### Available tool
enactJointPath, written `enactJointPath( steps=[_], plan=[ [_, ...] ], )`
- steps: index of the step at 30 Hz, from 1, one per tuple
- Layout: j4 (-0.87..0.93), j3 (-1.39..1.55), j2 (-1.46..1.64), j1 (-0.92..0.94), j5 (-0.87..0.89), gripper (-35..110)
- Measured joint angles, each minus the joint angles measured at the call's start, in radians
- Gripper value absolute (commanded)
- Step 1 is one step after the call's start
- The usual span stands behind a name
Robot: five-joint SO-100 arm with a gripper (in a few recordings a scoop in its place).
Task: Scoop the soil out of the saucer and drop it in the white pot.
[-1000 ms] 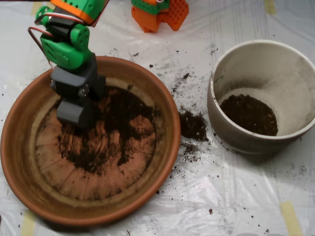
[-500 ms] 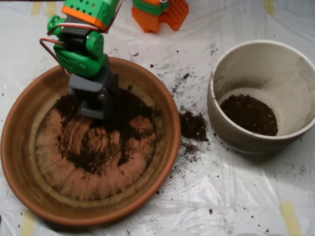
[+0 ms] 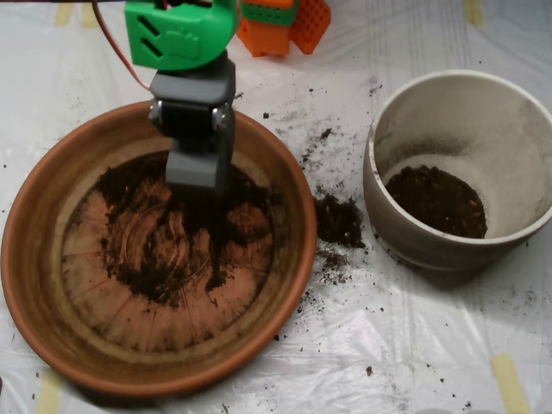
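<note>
The terracotta saucer (image 3: 34, 285) fills the left half of the overhead view. A thin, patchy layer of dark soil (image 3: 172, 250) lies on its base, thickest toward the back. My grey scoop (image 3: 197, 168) hangs from the green arm over the saucer's back part, its tip above the far edge of the soil. The white pot (image 3: 384, 216) stands to the right, with a dark heap of soil (image 3: 435, 200) on its bottom.
A clump of spilled soil (image 3: 338, 221) lies on the plastic sheet between saucer and pot, with crumbs scattered around it. The orange arm base (image 3: 285, 21) stands at the top middle. Yellow tape (image 3: 509, 379) holds the sheet at the lower right.
The scoop has swept from the saucer's left side to the right and toward the back, and the arm now appears higher. The soil patch at the back left is more in view.
</note>
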Motion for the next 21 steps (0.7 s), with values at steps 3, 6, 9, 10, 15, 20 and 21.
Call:
enactJointPath(
  steps=[3, 6, 9, 10, 15, 20, 21],
  plan=[
    [0.023, -0.04, 0.057, -0.054, 0.018, -1],
    [0.052, -0.092, 0.092, -0.141, 0.023, -1],
    [0.098, -0.179, 0.095, -0.247, 0.025, -1],
    [0.114, -0.212, 0.095, -0.285, 0.023, -1],
    [0.19, -0.408, 0.049, -0.499, 0.003, -1],
    [0.213, -0.535, -0.095, -0.647, -0.052, 1],
    [0.212, -0.541, -0.118, -0.661, -0.052, 9]
  ],
)
